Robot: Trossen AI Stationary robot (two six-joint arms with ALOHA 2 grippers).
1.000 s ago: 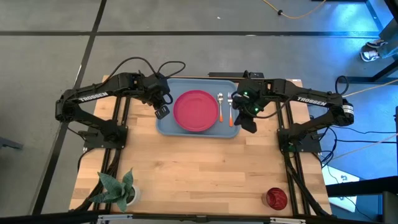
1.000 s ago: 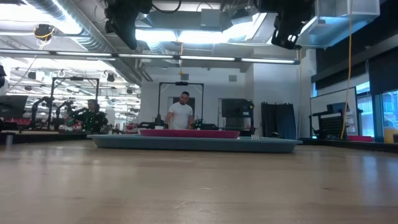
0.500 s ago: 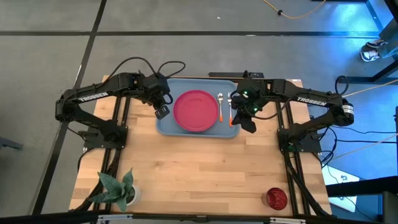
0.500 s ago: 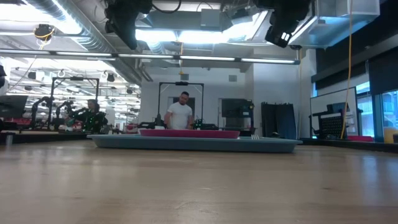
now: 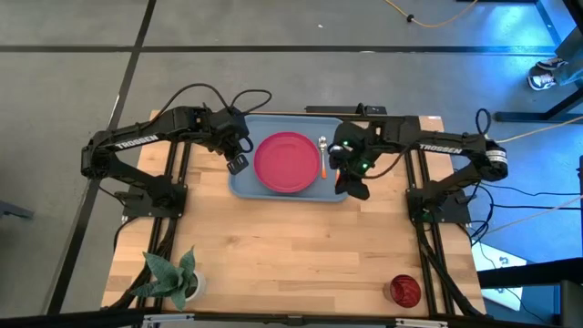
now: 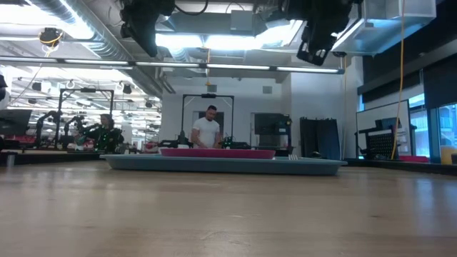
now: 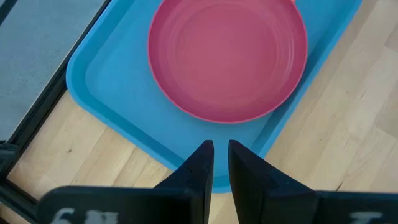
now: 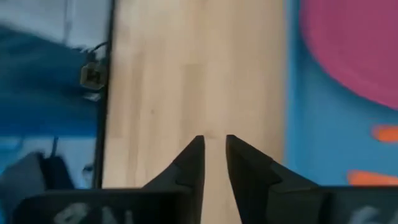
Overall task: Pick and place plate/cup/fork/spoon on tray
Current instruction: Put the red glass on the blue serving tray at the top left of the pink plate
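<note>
The right gripper [image 8: 214, 140] has its jaws a little apart, released, with nothing between them. It hangs high above bare table [image 8: 186, 74], just off the right-hand rim of the tray [image 8: 323, 143]. To one side of the jaws two orange handles lie on the blue floor of the tray. The plate [image 8: 354, 43] lies beyond them, farther from the jaws.

In the high view the spoon [image 5: 322, 157] lies on the tray between the plate and this gripper. The fork is hidden under the arm there, and I cannot tell which of the two handles belongs to it.

The left gripper [image 7: 221, 144] waits above the opposite rim of the tray. Its jaws are drawn almost together, a thin slit between them, grasping nothing, and the plate sits just ahead of them.

By my reading, the cutlery step is finished and the cup [image 5: 404, 290] is the one piece left. It stands on the wood well apart from the right jaws, near the table's front right corner.

The next move calls for the right arm to swing away from the tray toward that corner. It would then spread its jaws wider than now, come down over the cup's rim and close on the wall.
</note>
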